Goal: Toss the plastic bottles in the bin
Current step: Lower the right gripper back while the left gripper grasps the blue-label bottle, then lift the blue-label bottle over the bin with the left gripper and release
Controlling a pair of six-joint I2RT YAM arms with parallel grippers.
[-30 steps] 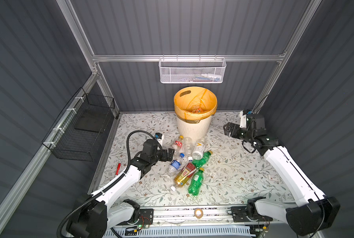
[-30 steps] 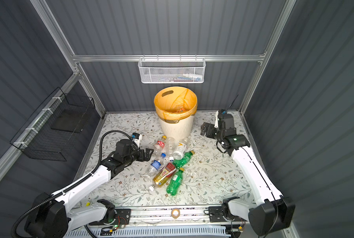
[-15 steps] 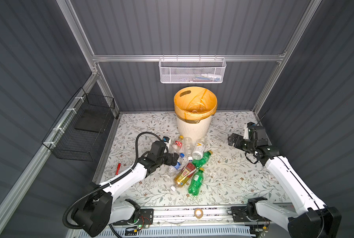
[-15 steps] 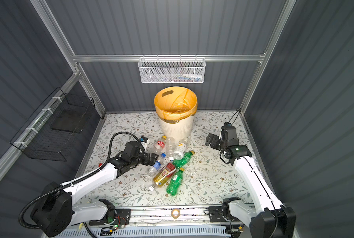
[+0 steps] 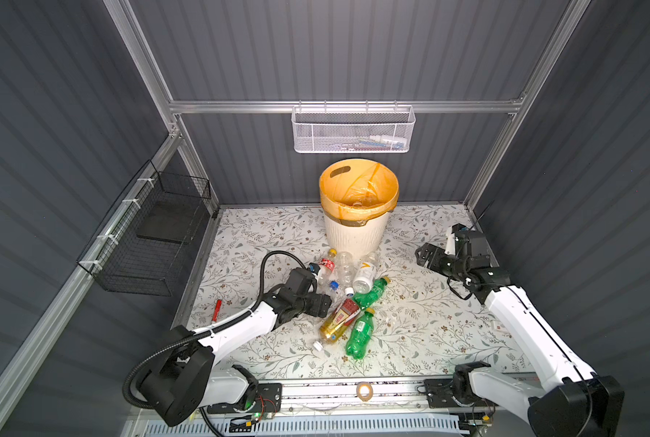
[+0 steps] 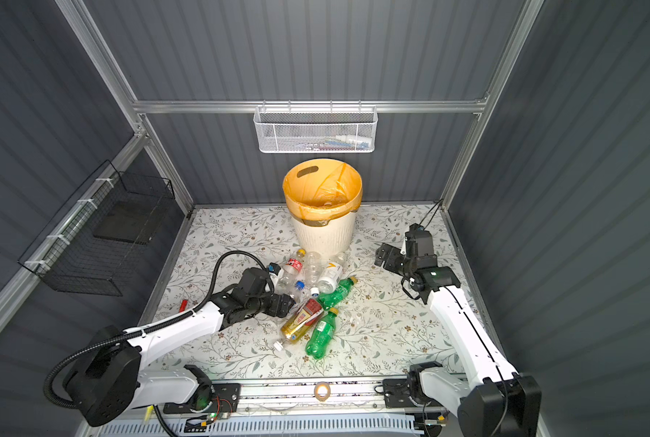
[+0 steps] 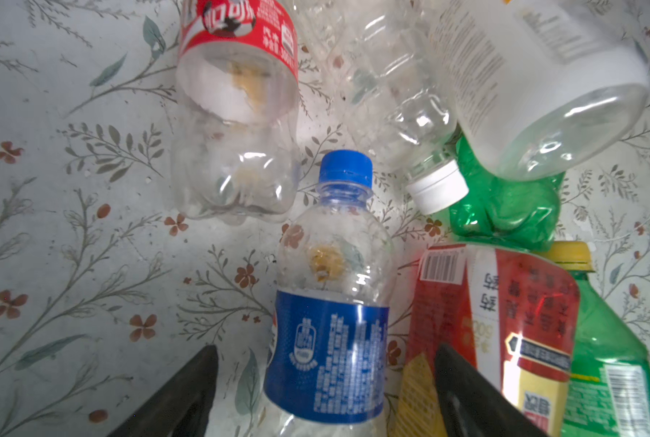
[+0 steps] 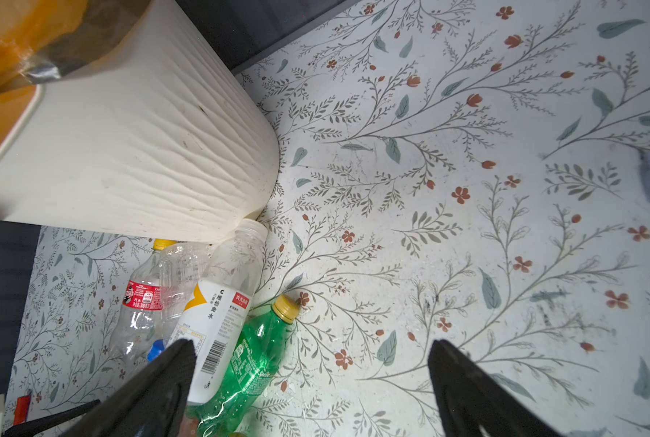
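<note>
Clear blue-capped plastic bottle (image 7: 331, 302), near the cream ribbed bin (image 5: 353, 238), now lies between the narrowing jaws of the advanced left end effector (image 7: 325, 350), ungripped, so a grasp looks imminent; right end effector (image 8: 311, 342) wide, empty.

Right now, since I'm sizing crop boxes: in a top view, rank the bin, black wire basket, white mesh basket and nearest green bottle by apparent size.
1. black wire basket
2-3. bin and white mesh basket: too alike to rank, one taller, one wider
4. nearest green bottle, smallest by far
</note>
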